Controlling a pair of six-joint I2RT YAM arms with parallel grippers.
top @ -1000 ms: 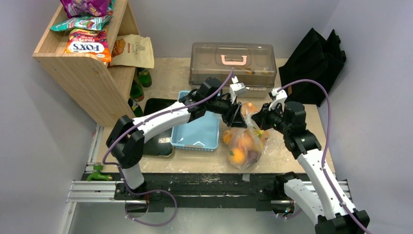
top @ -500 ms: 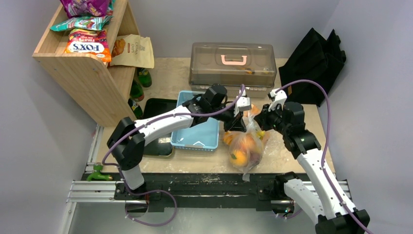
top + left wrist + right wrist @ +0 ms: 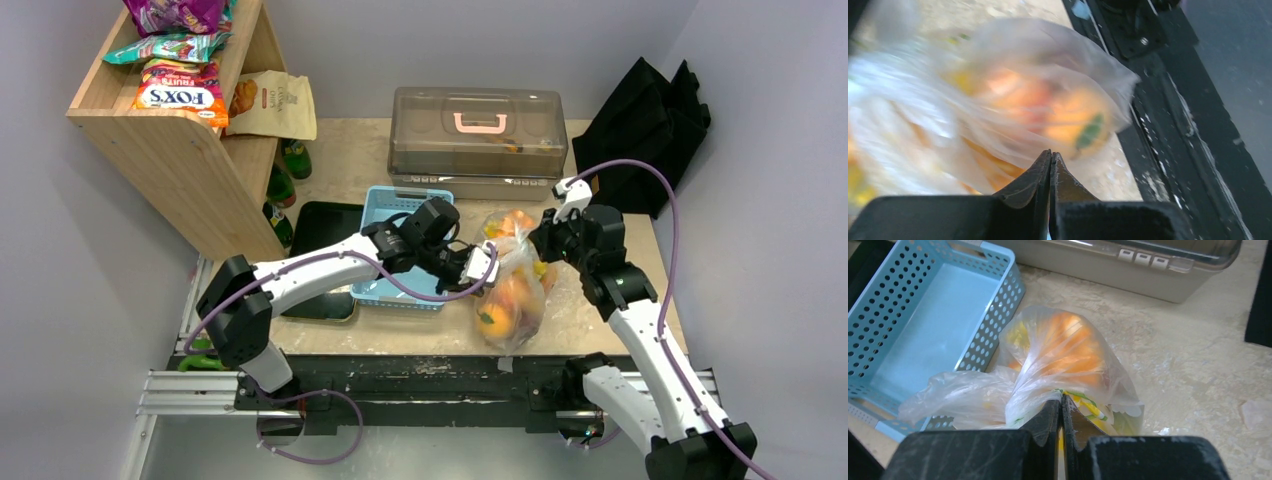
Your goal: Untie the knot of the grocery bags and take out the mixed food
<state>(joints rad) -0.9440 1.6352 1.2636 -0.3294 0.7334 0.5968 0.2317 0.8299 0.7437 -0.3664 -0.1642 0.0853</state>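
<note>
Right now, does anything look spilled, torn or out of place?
Nothing spilled or torn. The clear bag holds its fruit, though its near end lies at the table's front edge. The right gripper pinches the twisted neck; the left gripper looks shut on nothing, beside the plastic.

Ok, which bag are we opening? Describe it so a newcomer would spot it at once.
Find the grey lidded storage box with the pink handle. Just in front of it, right of the light blue perforated basket, lies the clear crinkly plastic bag. Unlike the black fabric bag at the far right, it is see-through, stuffed with orange and yellow fruit.
</note>
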